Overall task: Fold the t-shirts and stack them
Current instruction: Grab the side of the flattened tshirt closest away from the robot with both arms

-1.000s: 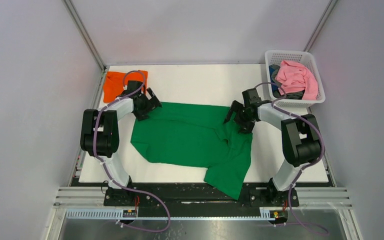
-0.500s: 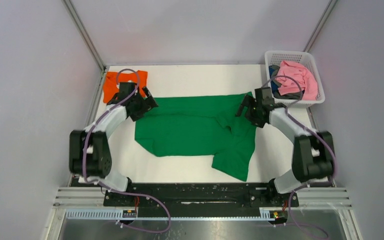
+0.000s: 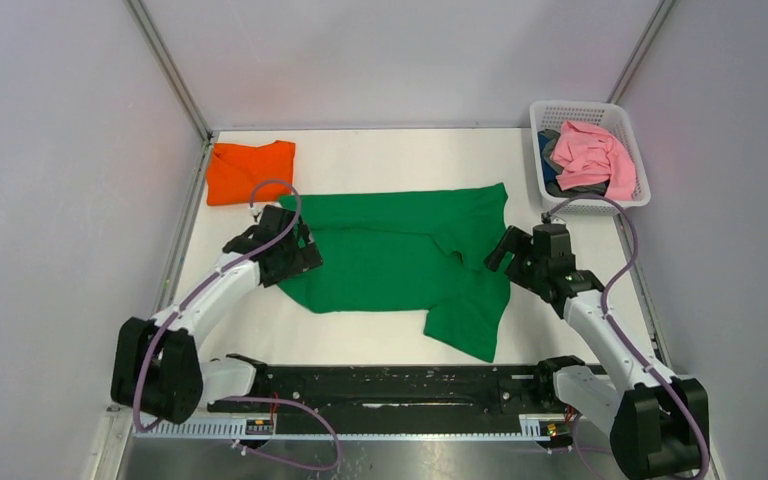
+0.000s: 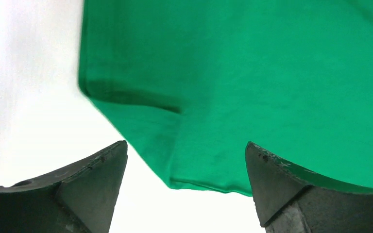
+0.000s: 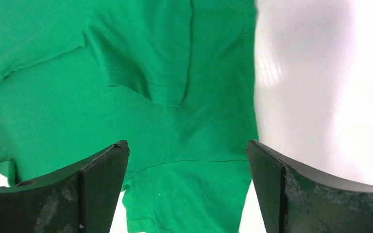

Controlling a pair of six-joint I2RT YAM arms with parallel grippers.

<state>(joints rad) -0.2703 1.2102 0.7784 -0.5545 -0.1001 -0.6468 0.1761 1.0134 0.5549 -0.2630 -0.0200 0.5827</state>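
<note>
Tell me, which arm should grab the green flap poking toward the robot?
Probably right: the right pincer, open, hovers beside that flap of the green shirt; the left pincer is across the shirt.

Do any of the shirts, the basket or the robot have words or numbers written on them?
No words, numbers or logos can be read anywhere.
green t-shirt: plain, no print.
orange t-shirt: plain, no print.
white basket: no label to be seen.
small black box on the front rail: any marking is too small to read.
</note>
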